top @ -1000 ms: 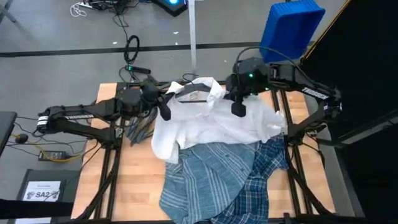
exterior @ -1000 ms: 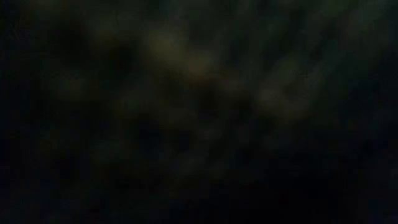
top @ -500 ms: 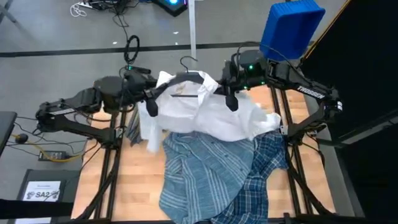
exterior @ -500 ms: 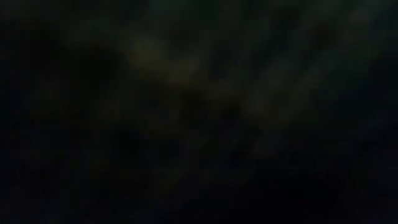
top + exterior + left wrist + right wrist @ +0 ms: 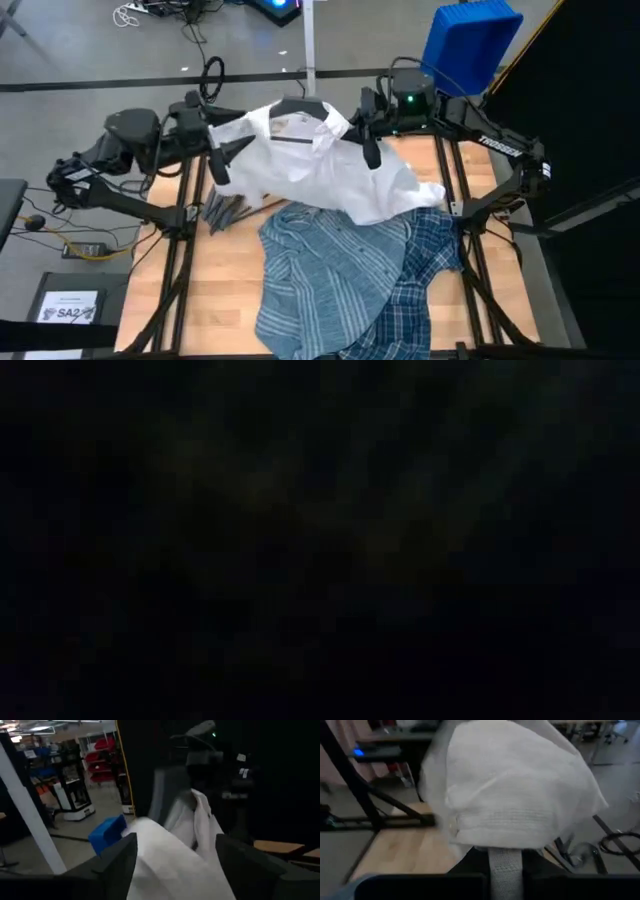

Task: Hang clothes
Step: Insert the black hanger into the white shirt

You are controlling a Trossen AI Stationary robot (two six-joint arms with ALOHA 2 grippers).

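Note:
The white shirt (image 5: 320,170) hangs on a dark grey hanger whose hook (image 5: 298,100) shows near the table's far edge. The shirt's lower part (image 5: 410,200) trails onto the other clothes. My right gripper (image 5: 368,150) is shut at the shirt's right shoulder. My left gripper (image 5: 220,160) stands open at the shirt's left side, with white cloth (image 5: 170,865) between its spread fingers. The striped blue-grey shirt (image 5: 330,280) and the plaid shirt (image 5: 432,262) lie flat on the table. The low view is dark. My right gripper pinches a grey strip (image 5: 506,862), seemingly the hanger's right arm end, under the white shirt's shoulder. It comes level from the table's right side. The hanger and the shirt's upper part are lifted clear. My left gripper: whether its open fingers touch the cloth cannot be told.
Spare dark hangers (image 5: 225,210) lie on the wooden table (image 5: 220,290) at the left. An upright pole (image 5: 310,45) stands just beyond the far edge, behind the hook. A blue bin (image 5: 468,40) sits at the back right.
Both arms have risen and gone toward the far edge. The white shirt on its hanger has been lifted off the pile, uncovering the striped shirt. My left gripper has opened, let go of the shirt's left side and drawn back toward the table's left edge.

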